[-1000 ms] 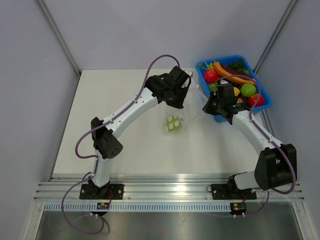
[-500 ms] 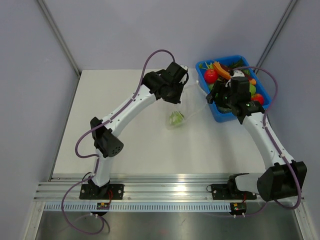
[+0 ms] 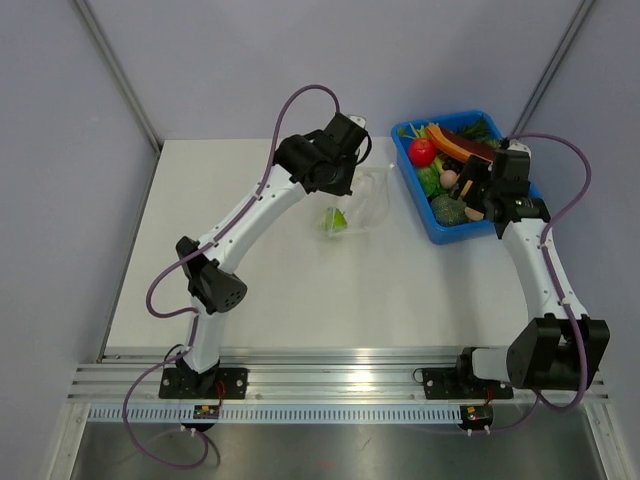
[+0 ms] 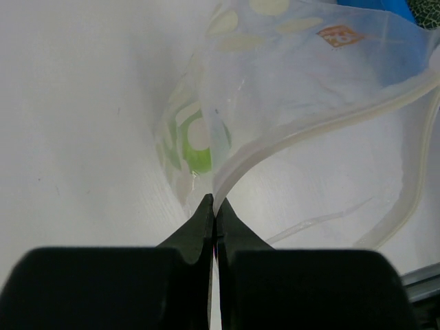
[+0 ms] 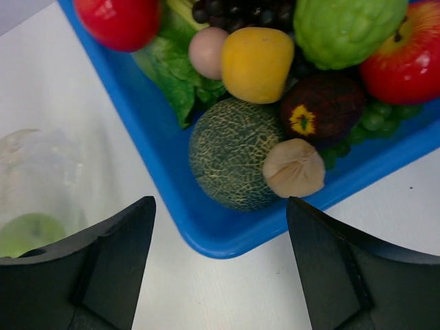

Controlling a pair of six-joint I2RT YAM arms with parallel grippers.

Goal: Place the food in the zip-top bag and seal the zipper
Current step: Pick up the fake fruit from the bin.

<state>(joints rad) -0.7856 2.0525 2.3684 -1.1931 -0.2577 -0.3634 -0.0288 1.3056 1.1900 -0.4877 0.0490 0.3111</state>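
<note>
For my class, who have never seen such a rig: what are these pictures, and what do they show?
Two robot arms are bolted to a table. One picture looks down from above; the other two come from a camera on each wrist. The left end effector is shut on the rim of a clear bag with a green toy fruit inside. The right end effector is open, holding nothing, over the edge of a blue tray of toy fruits and vegetables.

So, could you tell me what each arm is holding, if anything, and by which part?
The left tool pinches the clear bag by its zipper strip; the right tool is open, holding nothing.
</note>
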